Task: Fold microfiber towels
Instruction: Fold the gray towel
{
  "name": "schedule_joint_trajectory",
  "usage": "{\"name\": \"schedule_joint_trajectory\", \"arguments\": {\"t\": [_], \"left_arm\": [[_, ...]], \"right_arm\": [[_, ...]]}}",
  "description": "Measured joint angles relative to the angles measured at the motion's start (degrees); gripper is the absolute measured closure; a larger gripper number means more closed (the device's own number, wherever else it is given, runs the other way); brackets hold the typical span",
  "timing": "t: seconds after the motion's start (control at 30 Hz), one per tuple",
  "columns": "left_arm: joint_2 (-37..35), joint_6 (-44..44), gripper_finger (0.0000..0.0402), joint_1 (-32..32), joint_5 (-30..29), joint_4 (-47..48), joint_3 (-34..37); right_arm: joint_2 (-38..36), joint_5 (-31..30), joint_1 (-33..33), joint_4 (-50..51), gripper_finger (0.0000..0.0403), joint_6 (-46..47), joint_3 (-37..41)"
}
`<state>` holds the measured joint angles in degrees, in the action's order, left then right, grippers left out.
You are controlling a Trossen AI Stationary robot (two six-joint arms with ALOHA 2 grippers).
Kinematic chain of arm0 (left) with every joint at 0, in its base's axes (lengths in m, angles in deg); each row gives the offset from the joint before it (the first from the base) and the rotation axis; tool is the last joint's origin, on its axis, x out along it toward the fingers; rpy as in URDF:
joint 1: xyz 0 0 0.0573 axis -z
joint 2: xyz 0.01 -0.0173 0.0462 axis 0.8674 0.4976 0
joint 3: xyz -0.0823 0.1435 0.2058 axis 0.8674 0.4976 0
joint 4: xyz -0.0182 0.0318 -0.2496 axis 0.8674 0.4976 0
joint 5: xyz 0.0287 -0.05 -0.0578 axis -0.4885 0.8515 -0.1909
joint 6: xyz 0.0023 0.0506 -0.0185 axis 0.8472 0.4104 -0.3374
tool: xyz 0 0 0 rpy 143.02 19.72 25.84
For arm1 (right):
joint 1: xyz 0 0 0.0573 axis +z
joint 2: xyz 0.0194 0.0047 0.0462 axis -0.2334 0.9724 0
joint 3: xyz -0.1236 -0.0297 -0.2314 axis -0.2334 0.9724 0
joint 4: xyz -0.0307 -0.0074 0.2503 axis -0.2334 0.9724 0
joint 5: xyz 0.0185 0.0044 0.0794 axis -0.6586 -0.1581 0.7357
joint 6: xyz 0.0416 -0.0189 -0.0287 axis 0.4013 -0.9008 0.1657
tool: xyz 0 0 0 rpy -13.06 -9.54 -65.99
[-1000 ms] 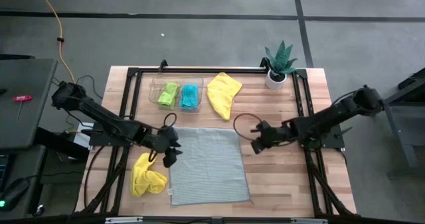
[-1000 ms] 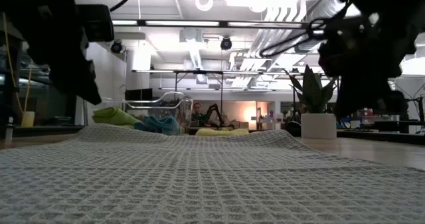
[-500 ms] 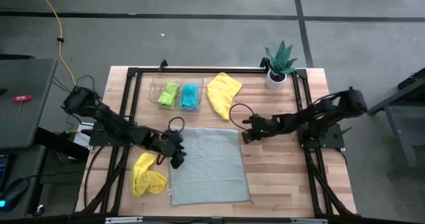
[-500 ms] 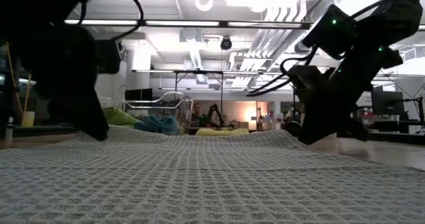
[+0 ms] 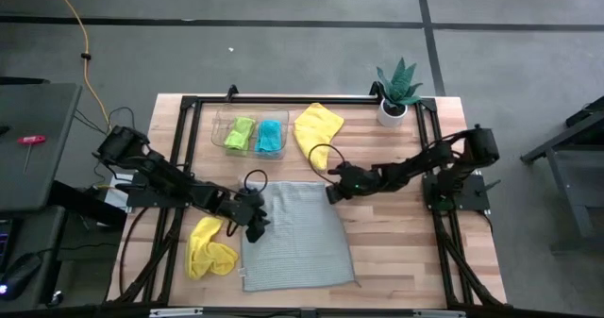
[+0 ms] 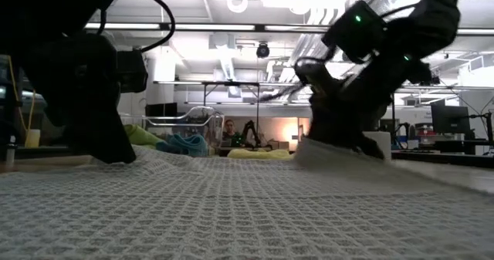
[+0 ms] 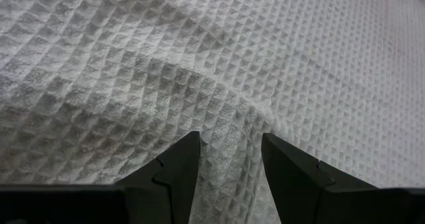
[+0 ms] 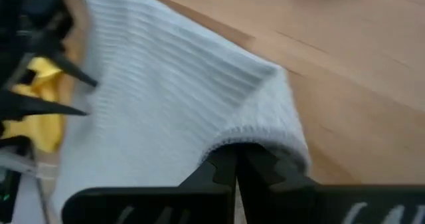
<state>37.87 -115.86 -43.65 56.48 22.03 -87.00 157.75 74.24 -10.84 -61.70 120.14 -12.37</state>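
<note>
A light grey waffle-weave towel [image 5: 297, 235] lies spread flat on the table's middle. My left gripper [image 5: 256, 225] is open and down on the towel's left edge, toward the far corner. My right gripper [image 5: 332, 193] is shut at the towel's far right corner, which rides up [image 6: 309, 148]. A crumpled yellow towel [image 5: 209, 247] lies just left of the grey one. Another yellow towel [image 5: 316, 134] lies at the far side. A lime green towel [image 5: 240, 134] and a teal one [image 5: 270, 137] sit in a clear tray [image 5: 225, 120]. My left gripper [image 7: 229, 141] has its two open fingertips [image 7: 182, 151] set down on the grey towel near its left edge, slanting down from the table's left. A low ridge of cloth [image 7: 229, 121] stands between them. The towel lies on the table. My right gripper [image 8: 236, 151] pushes its shut fingertips against the hemmed edge [image 8: 255, 134] of the towel's far right corner, slanting down from the table's right. The corner is humped up over the fingertips. The rest of the towel stays flat on the table.
A potted plant [image 5: 396, 93] stands at the table's far right corner. Black frame rails [image 5: 189, 110] run along the table's sides and far edge. Bare wood [image 5: 396, 252] shows right of the grey towel.
My right gripper has swept toward the table's left and down, reaching the grey towel's far right corner. It has pushed that corner inward and up, while the rest of the towel stays put. My left gripper has sunk onto the towel's left edge.
</note>
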Motion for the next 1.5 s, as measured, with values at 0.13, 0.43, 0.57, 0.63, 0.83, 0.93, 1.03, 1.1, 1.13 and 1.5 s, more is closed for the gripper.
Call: {"name": "schedule_joint_trajectory", "arguments": {"t": [0.13,0.43,0.57,0.63,0.83,0.93,1.03,1.1,1.13,1.5], "left_arm": [[0.0,0.3,0.0245,0.0,0.4,0.5,0.0],[0.0,3.3,0.0245,0.0,0.5,0.7,0.0],[0.1,3.4,0.0245,0.0,0.5,0.7,0.0],[0.1,3.4,0.0245,0.0,0.5,0.7,0.0],[0.1,3.4,0.0245,0.0,0.6,0.7,0.1],[0.1,3.4,0.0245,0.0,0.6,0.7,0.1],[0.1,3.4,0.0245,0.0,0.6,0.6,0.1],[0.1,3.4,0.0245,0.0,0.7,0.6,0.1],[0.1,3.4,0.0245,0.0,0.7,0.5,0.1],[0.1,3.8,0.0245,0.0,0.8,0.5,0.1]], "right_arm": [[-0.6,3.3,1.3,0.0,0.0403,-6.0,-3.9],[-0.7,22.3,8.0,8.0,0.0403,-19.6,-11.6],[-0.7,23.1,11.4,20.1,0.0403,-22.8,-13.4],[-0.7,23.1,12.9,24.3,0.0403,-23.3,-13.3],[-0.6,21.1,15.4,34.1,0.0403,-22.8,-12.5],[-1.5,18.1,14.8,32.7,0.0403,-22.2,-12.6],[-2.6,13.7,13.7,32.2,0.0403,-23.2,-13.7],[-3.2,10.8,13.0,32.2,0.0403,-25.1,-14.6],[-3.3,9.7,12.8,32.2,0.0403,-26.1,-15.1],[1.7,6.6,13.6,30.7,0.0334,-38.6,-17.2]]}}
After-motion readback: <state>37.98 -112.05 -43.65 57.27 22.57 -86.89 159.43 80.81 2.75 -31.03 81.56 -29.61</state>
